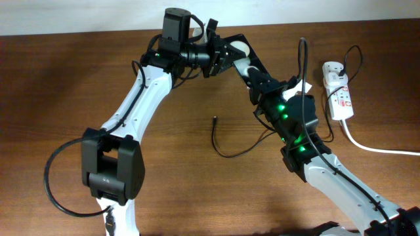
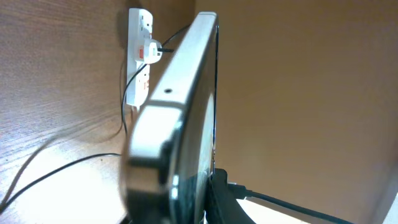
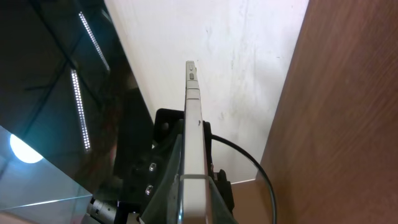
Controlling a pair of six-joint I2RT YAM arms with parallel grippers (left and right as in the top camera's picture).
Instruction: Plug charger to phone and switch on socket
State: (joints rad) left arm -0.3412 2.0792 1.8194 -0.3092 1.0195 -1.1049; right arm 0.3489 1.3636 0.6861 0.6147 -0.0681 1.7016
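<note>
The black phone (image 1: 241, 50) is held off the table at the top centre, between both grippers. My left gripper (image 1: 225, 56) clamps one end and my right gripper (image 1: 255, 74) the other. In the left wrist view the phone (image 2: 180, 112) stands edge-on in the jaws (image 2: 186, 205). In the right wrist view its pale edge (image 3: 193, 124) sits between the fingers (image 3: 194, 202). The charger's plug tip (image 1: 215, 120) lies loose on the table, and its thin cable loops back under my right arm. Its white adapter (image 1: 336, 80) sits in the white socket (image 1: 339, 98), which also shows in the left wrist view (image 2: 138, 68).
The socket's thick white cord (image 1: 377, 148) runs off the right edge. My left arm's black base joint (image 1: 111, 164) and its looped cable stand at the lower left. A pale wall (image 1: 65, 13) borders the table's far edge.
</note>
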